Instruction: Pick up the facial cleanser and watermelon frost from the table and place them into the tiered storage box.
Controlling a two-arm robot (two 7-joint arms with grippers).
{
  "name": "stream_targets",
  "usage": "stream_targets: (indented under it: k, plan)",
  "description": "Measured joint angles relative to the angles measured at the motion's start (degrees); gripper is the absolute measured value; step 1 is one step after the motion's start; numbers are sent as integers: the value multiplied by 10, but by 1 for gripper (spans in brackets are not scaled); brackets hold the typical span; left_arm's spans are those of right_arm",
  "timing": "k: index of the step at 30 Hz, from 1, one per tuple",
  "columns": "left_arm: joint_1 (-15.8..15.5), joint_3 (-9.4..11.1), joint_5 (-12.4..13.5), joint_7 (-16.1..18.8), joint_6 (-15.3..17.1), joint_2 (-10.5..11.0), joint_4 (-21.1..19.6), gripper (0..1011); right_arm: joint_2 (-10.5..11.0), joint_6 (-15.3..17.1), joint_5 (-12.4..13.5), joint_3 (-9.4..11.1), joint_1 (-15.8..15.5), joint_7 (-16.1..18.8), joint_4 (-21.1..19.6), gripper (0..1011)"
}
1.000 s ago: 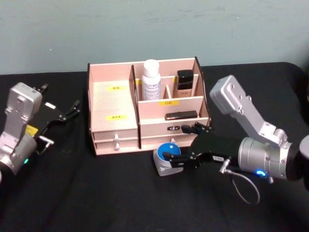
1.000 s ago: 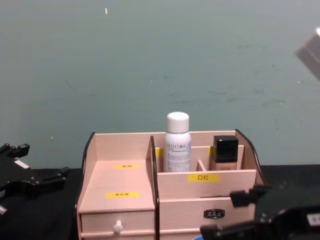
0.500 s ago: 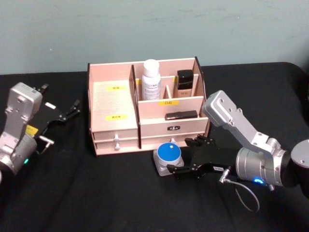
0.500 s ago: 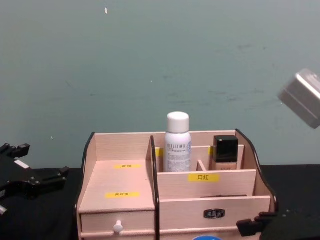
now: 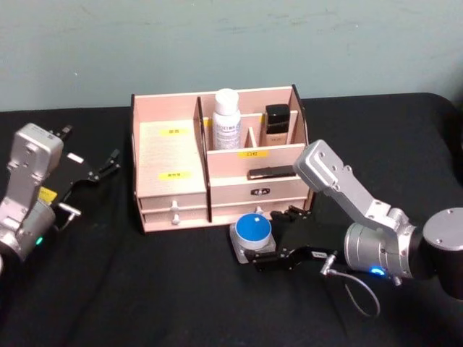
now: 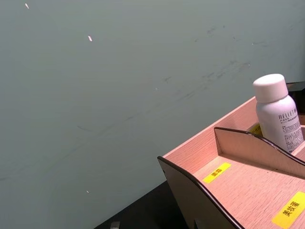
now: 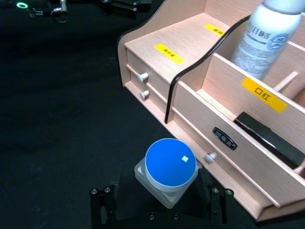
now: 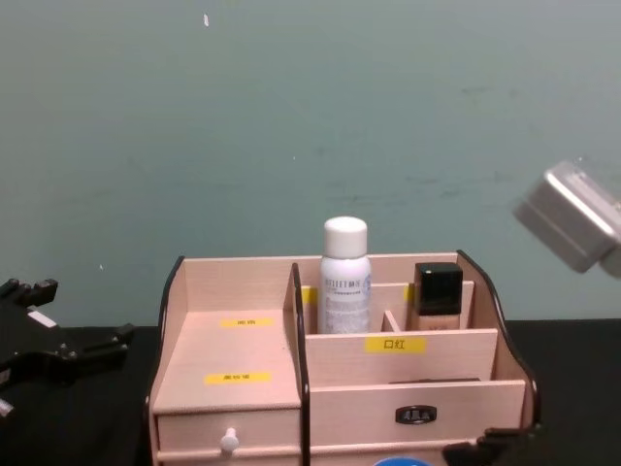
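Head view: right gripper (image 5: 267, 239) low, straddling watermelon frost (image 5: 251, 230).

The tiered storage box (image 5: 168, 153), pale wood with dark curved side edges and yellow labels, stands upright. The facial cleanser (image 5: 226, 119), a slim white round-capped bottle, stands upright in its rear middle compartment. The watermelon frost (image 5: 252, 233), a squat clear jar with a flat blue lid, sits upright just before the box's right drawers.

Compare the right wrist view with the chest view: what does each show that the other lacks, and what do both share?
Right wrist view: the watermelon frost, whole lid showing, on the table inside the open right tool. Chest view: the black-capped bottle and the green wall. Both: the facial cleanser upright in the tiered storage box.
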Motion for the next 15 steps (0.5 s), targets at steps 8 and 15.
stream_targets:
  k: [8,15]
  plan:
    - [0,0,0,0,0,0,0,1010,-13,-4,-14,-11,11,4,20,1004]
    - [0,0,0,0,0,0,0,1009,-21,-8,-26,-18,16,7,30,1004]
